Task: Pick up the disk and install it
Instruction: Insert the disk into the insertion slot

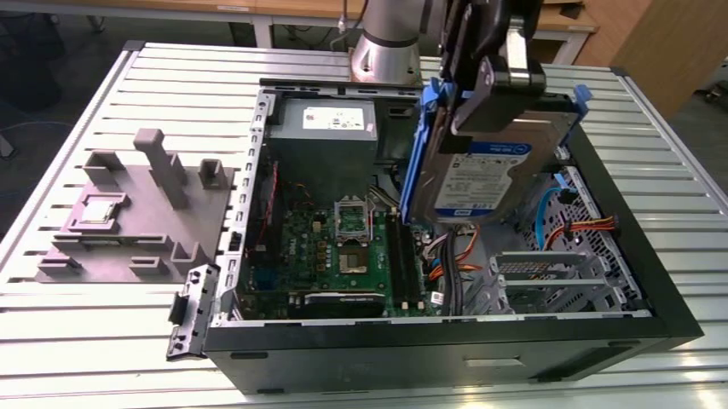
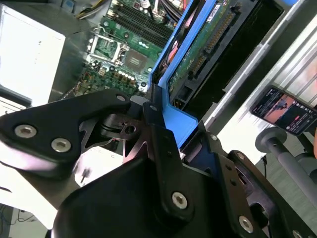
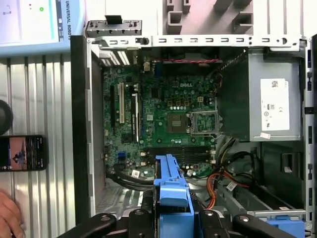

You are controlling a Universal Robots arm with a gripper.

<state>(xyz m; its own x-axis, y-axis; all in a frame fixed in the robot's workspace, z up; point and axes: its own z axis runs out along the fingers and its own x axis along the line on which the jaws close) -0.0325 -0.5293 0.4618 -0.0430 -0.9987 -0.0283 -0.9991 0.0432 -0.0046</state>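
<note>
Entry: disk in hand, over the open case.

I am holding the disk (image 1: 478, 175) on edge and tilted, its labelled face showing in the exterior view. It is hanging above the open side of the computer case (image 1: 637, 281), with its lower end dipping inside the case walls. I cannot tell whether that end is touching anything.

My gripper (image 1: 492, 102) is holding the disk's upper end. In the second wrist view the jaws are sitting on either side of the disk and its blue frame (image 2: 181, 121), partly open, with nothing else between them. I am gripping the disk across its flat faces.

Inside the case, the motherboard (image 1: 330, 247) is lying flat on the floor and the power supply (image 1: 324, 128) is sitting in one corner. The disk is hanging between the motherboard and the metal drive cage (image 1: 546, 277), with orange cables (image 1: 580, 228) trailing just beside it. The case is lying on its side with the panel off, probably so that I can reach in from above.

Outside the case, a grey fixture (image 1: 136, 221) is resting on the slatted table (image 1: 91, 341). A phone (image 3: 22, 152) is lying near the case's outer wall, with a hand (image 3: 10, 218) close to it.
</note>
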